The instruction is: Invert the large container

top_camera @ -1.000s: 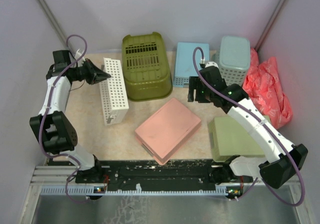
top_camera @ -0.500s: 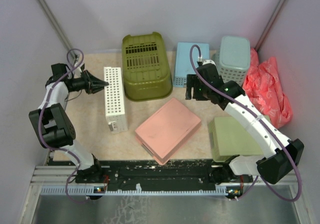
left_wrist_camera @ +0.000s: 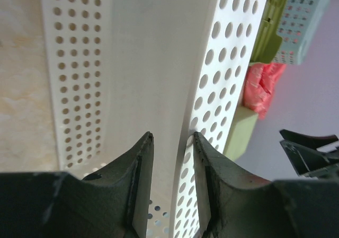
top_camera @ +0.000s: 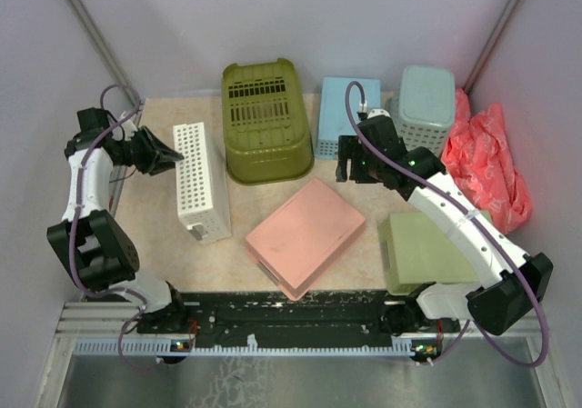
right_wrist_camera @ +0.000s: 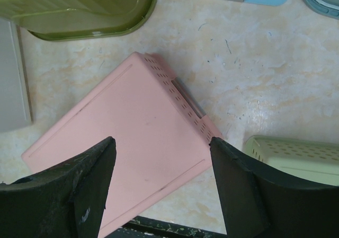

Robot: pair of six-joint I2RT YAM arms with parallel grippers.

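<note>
Release is the change: the left tool (top_camera: pixel 171 158), pinched on the white perforated basket (top_camera: pixel 201 183) a second ago, now has its jaws apart astride the basket's wall and has drawn back left. The right tool (top_camera: pixel 353 170) hangs spread and empty over the pink tray (top_camera: pixel 306 235). The large container (top_camera: pixel 265 122) is that white basket, standing on its side on the surface (top_camera: pixel 155 222), so it is not yet inverted.
</note>
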